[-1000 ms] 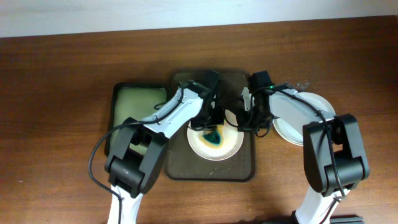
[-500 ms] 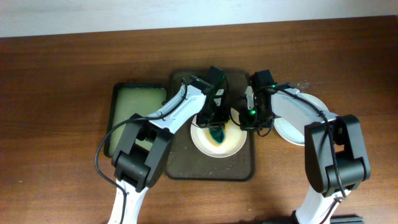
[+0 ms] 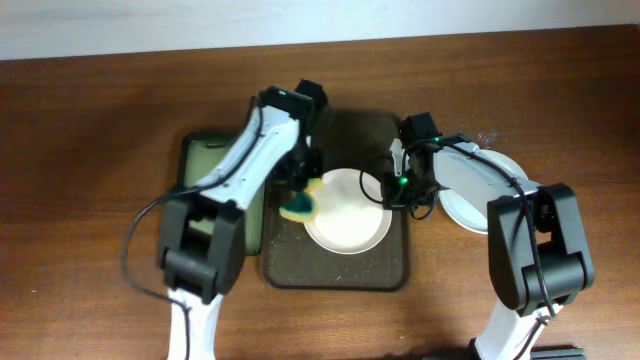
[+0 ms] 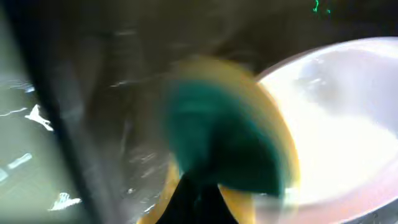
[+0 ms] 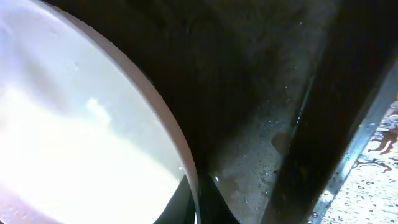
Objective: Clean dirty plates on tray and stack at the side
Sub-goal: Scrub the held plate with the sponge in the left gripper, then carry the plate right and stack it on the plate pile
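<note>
Plate [image 3: 350, 218]: white, lying on the dark brown tray [image 3: 335, 272].
My left gripper [image 3: 302, 196]: jaws clamped on a green-and-yellow sponge [image 4: 224, 143] at the plate's left rim.
My right gripper [image 3: 391, 190]: jaws seemingly pinching the plate's right rim.
Another white plate: right of the tray.

No text, label, brand, number or sign can be read in any view. The plate [image 3: 350, 222], the sponge [image 3: 298, 208] and the tray [image 3: 340, 272] show plain surfaces, and only the left wrist view is too blurred to make out any mark.
</note>
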`<action>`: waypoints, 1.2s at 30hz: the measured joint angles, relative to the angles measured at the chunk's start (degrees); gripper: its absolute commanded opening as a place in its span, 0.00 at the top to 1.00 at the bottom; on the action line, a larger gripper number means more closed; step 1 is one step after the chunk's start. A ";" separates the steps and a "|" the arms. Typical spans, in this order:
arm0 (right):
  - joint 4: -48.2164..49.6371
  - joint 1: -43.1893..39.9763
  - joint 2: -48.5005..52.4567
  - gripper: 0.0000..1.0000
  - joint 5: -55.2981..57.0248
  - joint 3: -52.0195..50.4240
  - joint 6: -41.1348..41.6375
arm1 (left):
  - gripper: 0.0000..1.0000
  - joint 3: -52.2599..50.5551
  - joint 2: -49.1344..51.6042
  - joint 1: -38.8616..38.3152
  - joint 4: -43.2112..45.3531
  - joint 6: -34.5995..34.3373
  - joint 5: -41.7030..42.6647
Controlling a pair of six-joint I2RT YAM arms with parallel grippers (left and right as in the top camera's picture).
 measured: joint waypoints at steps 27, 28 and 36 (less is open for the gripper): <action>-5.99 31.89 -23.93 0.96 56.30 -0.66 2.78 | 0.00 -17.49 -27.65 14.97 4.13 2.80 -13.38; -6.80 34.10 -23.93 0.96 59.80 -0.66 2.84 | 0.00 -17.49 -27.65 14.97 4.17 2.80 -13.40; -8.94 46.21 -23.93 0.96 80.89 -0.66 2.75 | 0.01 -17.49 -27.65 14.97 4.15 2.80 -13.40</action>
